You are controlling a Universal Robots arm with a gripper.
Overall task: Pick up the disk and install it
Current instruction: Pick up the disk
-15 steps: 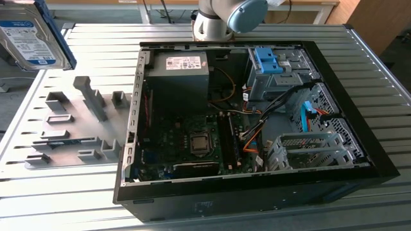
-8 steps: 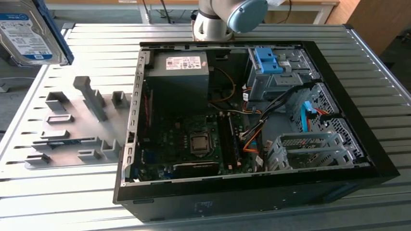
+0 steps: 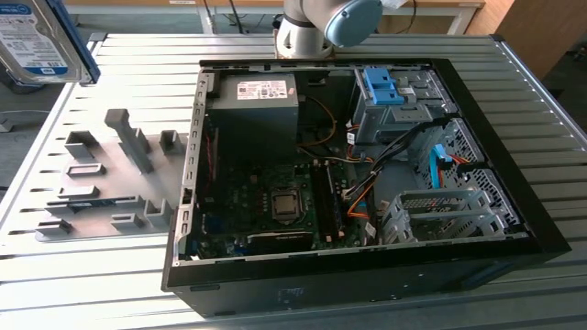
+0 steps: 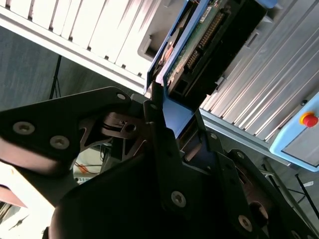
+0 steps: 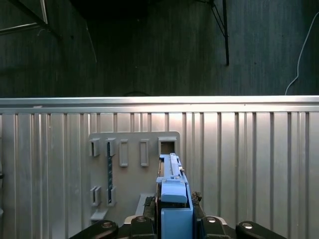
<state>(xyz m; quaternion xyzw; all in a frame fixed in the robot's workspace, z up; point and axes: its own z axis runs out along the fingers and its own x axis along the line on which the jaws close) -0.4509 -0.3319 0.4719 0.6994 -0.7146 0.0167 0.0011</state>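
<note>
The disk [image 3: 37, 41], silver with a white-and-blue label and blue side rails, hangs high above the table at the exterior view's far left, away from the open computer case [image 3: 367, 275]. In the second wrist view my gripper [image 4: 177, 127] is shut on the disk [image 4: 199, 45] at its blue rail end, and the green circuit board side shows. In the first wrist view the disk [image 5: 173, 181] stands edge-on between my fingers [image 5: 137, 221], above the grey fixture plate [image 5: 129, 184].
The case lies open on the slatted metal table [image 3: 532, 103]. Inside it are a grey power supply [image 3: 257, 103], a blue bracket in the drive bay [image 3: 381, 86] and a metal drive cage [image 3: 440, 213]. The fixture plate [image 3: 110, 185] lies left of the case. A pendant with a red button [image 4: 309, 119] sits off the table.
</note>
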